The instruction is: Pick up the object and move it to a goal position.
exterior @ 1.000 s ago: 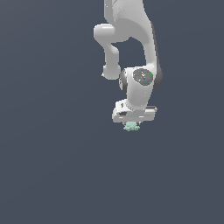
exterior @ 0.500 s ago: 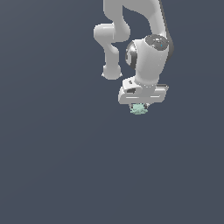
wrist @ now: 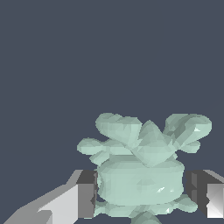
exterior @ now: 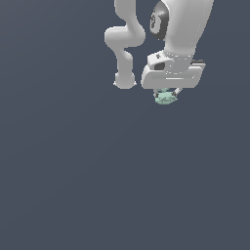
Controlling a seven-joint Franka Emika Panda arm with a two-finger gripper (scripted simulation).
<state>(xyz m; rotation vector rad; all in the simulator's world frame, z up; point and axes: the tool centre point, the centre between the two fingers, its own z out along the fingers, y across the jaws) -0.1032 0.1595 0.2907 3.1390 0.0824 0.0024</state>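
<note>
The object (exterior: 166, 98) is a small pale mint-green lumpy thing with short protrusions. In the exterior view it hangs just under my white gripper (exterior: 167, 94), near the top of the picture and right of centre. In the wrist view the object (wrist: 144, 166) fills the space between my two fingers (wrist: 86, 194), which press on its two sides. My gripper (wrist: 140, 194) is shut on the object and holds it above the dark grey floor.
The white arm (exterior: 127, 44) rises out of the top of the exterior view, with its base column (exterior: 124, 80) to the exterior view's left of the gripper. A plain dark grey floor (exterior: 97, 185) lies all around.
The gripper with the object has risen and moved toward the exterior view's right, and it looks nearer to the camera than before.
</note>
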